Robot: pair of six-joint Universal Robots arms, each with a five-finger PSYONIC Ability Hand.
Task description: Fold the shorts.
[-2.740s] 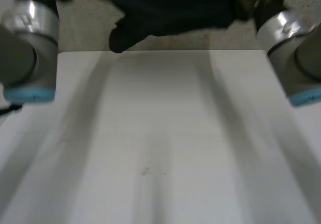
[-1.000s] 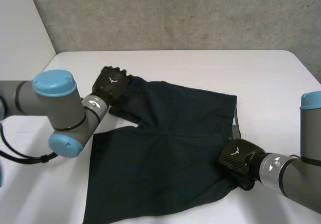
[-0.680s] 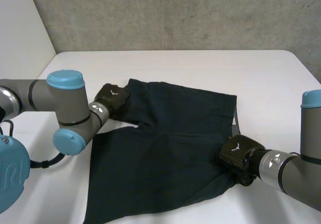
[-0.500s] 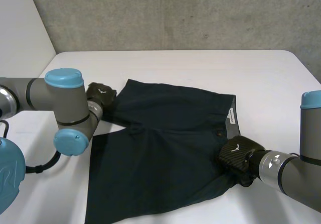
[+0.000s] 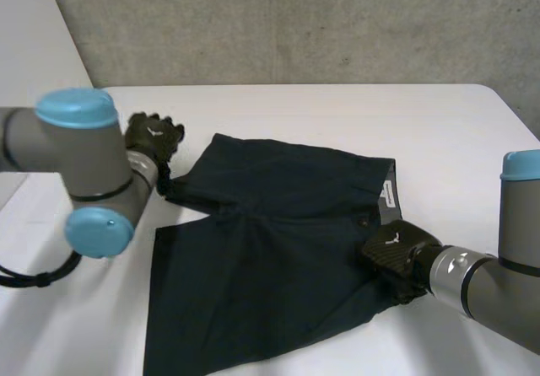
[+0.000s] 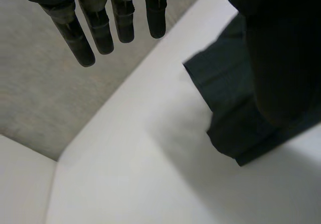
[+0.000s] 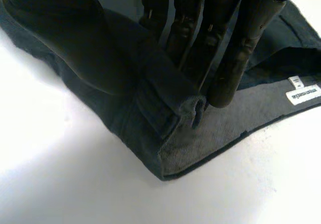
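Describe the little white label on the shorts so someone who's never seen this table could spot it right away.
On the white table lie dark shorts. Along their waistband edge, just beyond the right hand, the paler grey inside is turned out. The label is a small printed tag on that grey strip, the only white spot on the cloth.

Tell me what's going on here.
A two-armed robot is working on dark shorts spread on a white table. Its right hand pinches the waistband between fingers and thumb, and the grey inside shows there. Its left hand is open with straight fingers, beside one leg, holding nothing. No fold is made yet.
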